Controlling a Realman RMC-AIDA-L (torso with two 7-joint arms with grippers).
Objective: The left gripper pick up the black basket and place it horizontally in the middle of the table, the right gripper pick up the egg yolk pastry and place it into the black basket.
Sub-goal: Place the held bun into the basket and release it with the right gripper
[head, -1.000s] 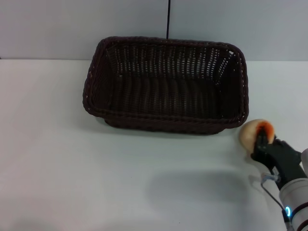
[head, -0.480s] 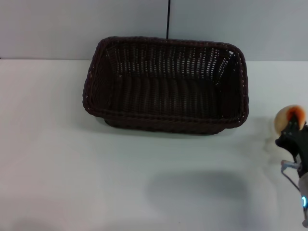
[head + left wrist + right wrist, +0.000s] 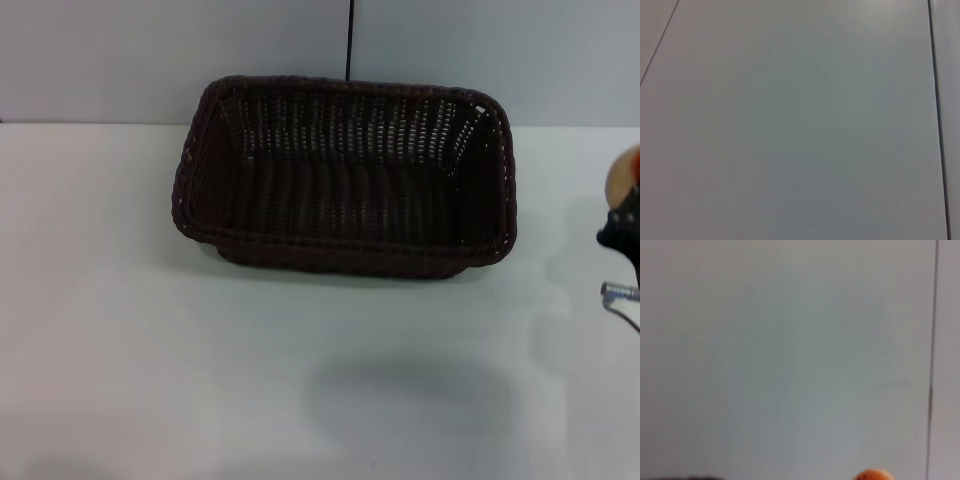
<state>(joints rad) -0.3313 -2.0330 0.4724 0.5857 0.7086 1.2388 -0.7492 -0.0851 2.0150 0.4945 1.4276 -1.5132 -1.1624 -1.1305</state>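
Note:
The black basket lies lengthwise across the middle of the white table, open side up and empty. At the far right edge of the head view my right gripper is lifted off the table, shut on the egg yolk pastry, of which only a cream and orange sliver shows. The pastry's orange top also peeks in at the edge of the right wrist view. The left gripper is out of view; its wrist view shows only a plain grey surface.
A black seam runs up the grey wall behind the basket. The gripper's thin cable and silver fitting hang below it at the right edge. Bare table lies in front and to the left of the basket.
My right gripper has lifted the pastry off the table and carried it up and to the right, so it is now mostly beyond the picture's edge. The basket has not moved.

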